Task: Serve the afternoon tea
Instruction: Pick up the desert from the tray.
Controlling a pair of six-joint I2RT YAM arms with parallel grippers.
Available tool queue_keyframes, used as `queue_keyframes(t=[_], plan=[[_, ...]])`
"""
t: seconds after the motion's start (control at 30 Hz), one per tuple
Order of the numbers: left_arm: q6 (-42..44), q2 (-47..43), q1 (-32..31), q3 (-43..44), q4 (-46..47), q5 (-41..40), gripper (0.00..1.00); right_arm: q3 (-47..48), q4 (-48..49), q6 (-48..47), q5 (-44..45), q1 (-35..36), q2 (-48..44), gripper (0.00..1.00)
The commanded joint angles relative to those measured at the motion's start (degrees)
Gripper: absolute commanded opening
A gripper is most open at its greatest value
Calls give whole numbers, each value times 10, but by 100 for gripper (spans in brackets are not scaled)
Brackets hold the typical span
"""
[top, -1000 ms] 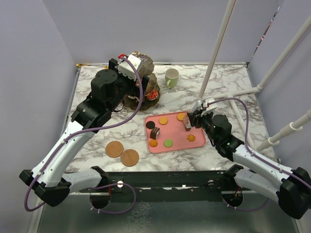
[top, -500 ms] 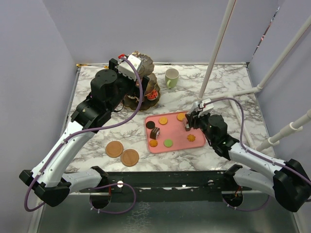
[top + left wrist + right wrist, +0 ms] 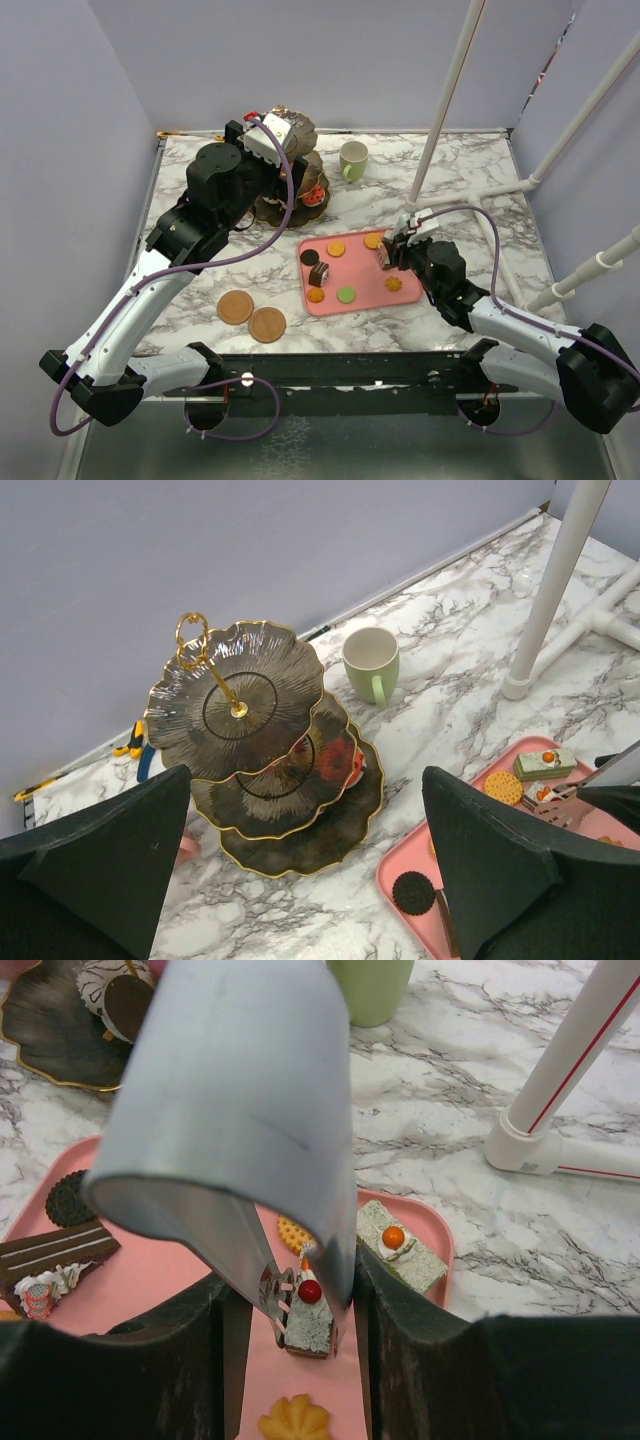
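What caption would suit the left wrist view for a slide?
Open left pincer facing the three-tier scalloped stand, a pale-green mug beside it, pink tray lower right.

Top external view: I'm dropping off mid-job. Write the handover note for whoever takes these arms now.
Left hand: open, empty, above the three-tier stand.
Right hand: shut on metal tongs. The tong tips straddle a cherry-topped cake slice over the pink tray. I cannot tell if it is lifted.
Done: a red pastry sits on a lower tier of the stand.
To do: move the cookies and cakes from the tray. The pale-green mug stands apart from the brown coasters.
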Motion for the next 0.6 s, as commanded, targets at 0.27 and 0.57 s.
queue_keyframes(t=[0.27,0.57], plan=[[-1,-16,0,6,4,6,99,5,43,5,19,2,13,1],[13,-19,0,2,5,21,88,-1,64,-2,18,2,6,1]])
